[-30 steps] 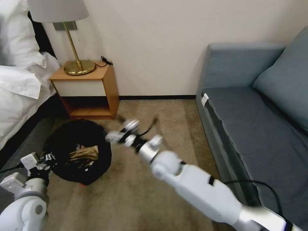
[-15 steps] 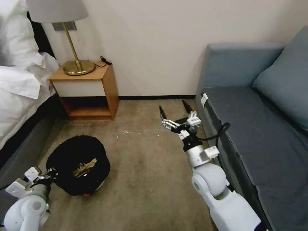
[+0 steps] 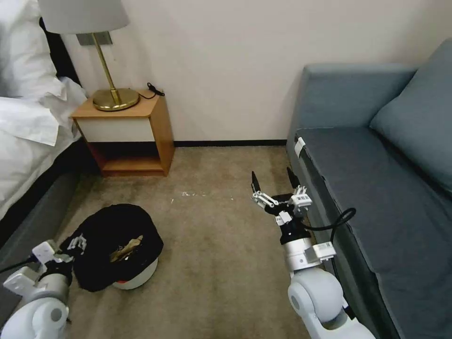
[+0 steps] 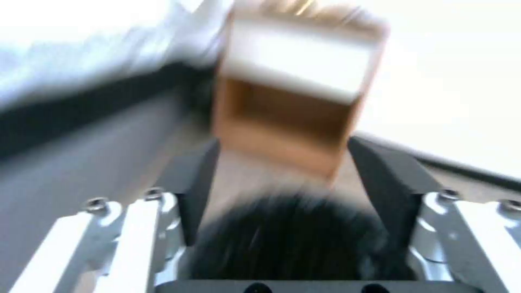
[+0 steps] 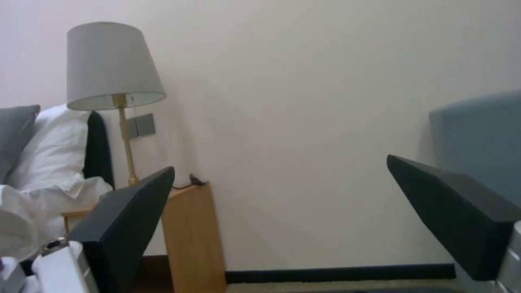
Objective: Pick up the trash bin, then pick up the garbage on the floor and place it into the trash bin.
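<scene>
Trash bin tilting on the carpet, risk of spilling.
The left end effector (image 3: 75,245) is releasing the trash bin (image 3: 117,247) bag rim; the thin bag may slip and drop the garbage (image 3: 126,248). The right end effector (image 3: 275,181) is hanging spread apart beside the sofa (image 3: 376,188).

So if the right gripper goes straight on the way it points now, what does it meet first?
Probably the pale wall; the open right gripper has nothing between its fingers. Depth is unclear.

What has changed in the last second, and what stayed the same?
The right tool swung from beside the trash bin across to the sofa, empty and open. The bin, with the left tool at its rim, came nearer the robot and lower. The nightstand stayed put.
</scene>
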Motion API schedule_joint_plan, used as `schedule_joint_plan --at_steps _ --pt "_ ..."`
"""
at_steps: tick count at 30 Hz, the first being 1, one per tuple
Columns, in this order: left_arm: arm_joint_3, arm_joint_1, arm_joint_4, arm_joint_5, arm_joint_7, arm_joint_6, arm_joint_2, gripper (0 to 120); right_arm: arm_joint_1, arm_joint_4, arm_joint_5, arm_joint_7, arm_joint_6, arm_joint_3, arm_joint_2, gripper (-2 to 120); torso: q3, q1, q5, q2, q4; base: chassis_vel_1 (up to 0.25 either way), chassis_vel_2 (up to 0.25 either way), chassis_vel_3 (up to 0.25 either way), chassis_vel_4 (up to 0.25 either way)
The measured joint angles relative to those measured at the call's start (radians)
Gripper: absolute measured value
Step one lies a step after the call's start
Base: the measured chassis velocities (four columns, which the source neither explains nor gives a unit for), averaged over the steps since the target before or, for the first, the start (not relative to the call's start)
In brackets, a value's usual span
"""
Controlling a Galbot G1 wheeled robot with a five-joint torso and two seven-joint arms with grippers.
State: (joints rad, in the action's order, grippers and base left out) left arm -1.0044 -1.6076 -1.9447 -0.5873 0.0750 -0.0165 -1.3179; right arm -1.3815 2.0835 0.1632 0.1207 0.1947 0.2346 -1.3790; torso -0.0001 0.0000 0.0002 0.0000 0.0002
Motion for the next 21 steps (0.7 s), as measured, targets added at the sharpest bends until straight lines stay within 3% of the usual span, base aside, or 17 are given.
schedule_joint_plan --at_steps 1,2,3,5,6,8,11,14,16,17,21 --pt "-0.003 -0.006 0.0 0.023 0.067 0.064 0.0 68 -0.006 0.004 -0.003 0.008 -0.002 0.0 -0.002 100 0.0 0.0 0.0 0.0 0.0 0.0 0.0 0.0 0.0" --pt "-0.003 -0.006 0.0 0.023 0.067 0.064 0.0 68 -0.006 0.004 -0.003 0.008 -0.002 0.0 -0.002 100 0.0 0.0 0.0 0.0 0.0 0.0 0.0 0.0 0.0" --pt "-0.003 -0.01 0.0 0.038 0.168 0.155 0.0 72 -0.017 0.012 -0.01 0.018 -0.006 0.001 -0.006 100 0.0 0.0 -0.0001 0.0 0.0 0.0 0.0 0.0 0.0" --pt "0.001 -0.018 -0.014 0.04 0.268 0.259 -0.004 81 -0.047 0.025 -0.032 0.027 0.0 0.006 -0.01 100 0.0 0.0 -0.0002 0.0 -0.0003 0.0 0.0 0.0 0.0" --pt "0.006 -0.025 -0.034 0.044 0.277 0.297 -0.01 84 -0.067 0.027 -0.049 0.023 0.015 0.013 -0.013 100 0.0 0.0 -0.0002 0.0 -0.0003 0.0 0.0 0.0 0.0" --pt "0.009 -0.031 -0.05 0.05 0.267 0.317 -0.014 89 -0.085 0.029 -0.067 0.016 0.033 0.023 -0.015 100 0.0 0.0 -0.0002 0.0 -0.0003 0.0 0.0 0.0 0.0" --pt "0.056 -0.064 -0.14 0.159 0.088 0.415 -0.055 99 -0.195 0.04 -0.185 -0.016 0.115 0.101 -0.038 100 0.0 0.0 0.0002 0.0 -0.0002 0.0 0.0 0.0 0.0" --pt "0.083 -0.069 -0.159 0.212 0.06 0.428 -0.087 100 -0.239 0.04 -0.226 -0.017 0.141 0.128 -0.049 100 0.0 0.0 0.0002 0.0 -0.0001 0.0 0.0 0.0 0.0" --pt "0.189 -0.081 -0.172 0.325 0.048 0.433 -0.149 100 -0.336 0.033 -0.301 0.023 0.209 0.158 -0.084 100 0.0 0.0 0.0 0.0 -0.0004 0.0 0.0 0.0 0.0" --pt "0.189 -0.081 -0.172 0.325 0.048 0.433 -0.149 100 -0.336 0.033 -0.301 0.023 0.209 0.158 -0.084 100 0.0 0.0 0.0 0.0 -0.0004 0.0 0.0 0.0 0.0" --pt "0.298 -0.109 -0.162 0.353 0.073 0.395 -0.173 100 -0.402 0.021 -0.332 0.072 0.282 0.178 -0.128 100 0.0 0.0 0.0002 0.0 -0.0003 0.0 0.0 0.0 0.0"
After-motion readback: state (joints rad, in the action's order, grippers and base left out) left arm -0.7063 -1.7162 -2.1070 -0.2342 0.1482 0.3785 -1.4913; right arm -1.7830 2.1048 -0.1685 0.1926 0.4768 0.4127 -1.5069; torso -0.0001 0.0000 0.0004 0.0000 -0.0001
